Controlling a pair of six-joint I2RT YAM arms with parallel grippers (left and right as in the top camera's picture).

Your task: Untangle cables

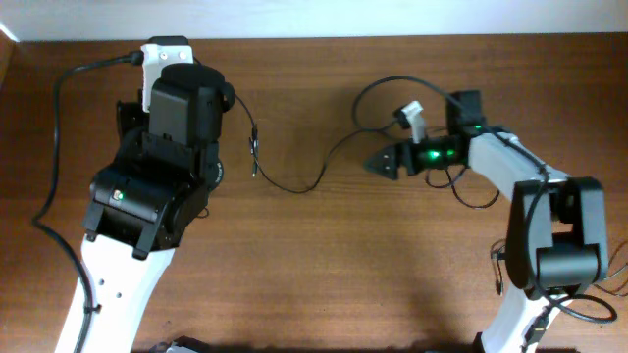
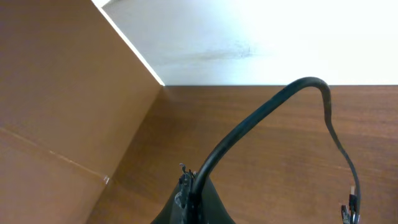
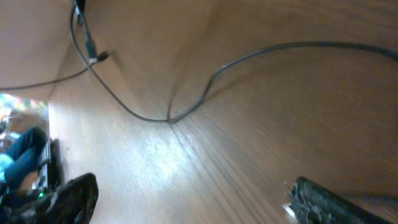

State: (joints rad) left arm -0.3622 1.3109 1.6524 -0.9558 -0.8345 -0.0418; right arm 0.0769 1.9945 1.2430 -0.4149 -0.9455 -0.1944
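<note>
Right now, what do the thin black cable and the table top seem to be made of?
Black cable: likely rubber or plastic sheath, fairly matte; it bends in soft curves. Table top: wood or wood-look laminate, slight sheen; brown grain lines, pale glare.

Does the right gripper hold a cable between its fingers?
No, the right gripper is open with nothing between its fingers; the cable lies farther ahead.

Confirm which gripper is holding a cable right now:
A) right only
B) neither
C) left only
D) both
C. In the left wrist view, a cable rises out of the closed left gripper and arches over the table. In the right wrist view, the right gripper has its fingers spread wide with nothing between them.
</note>
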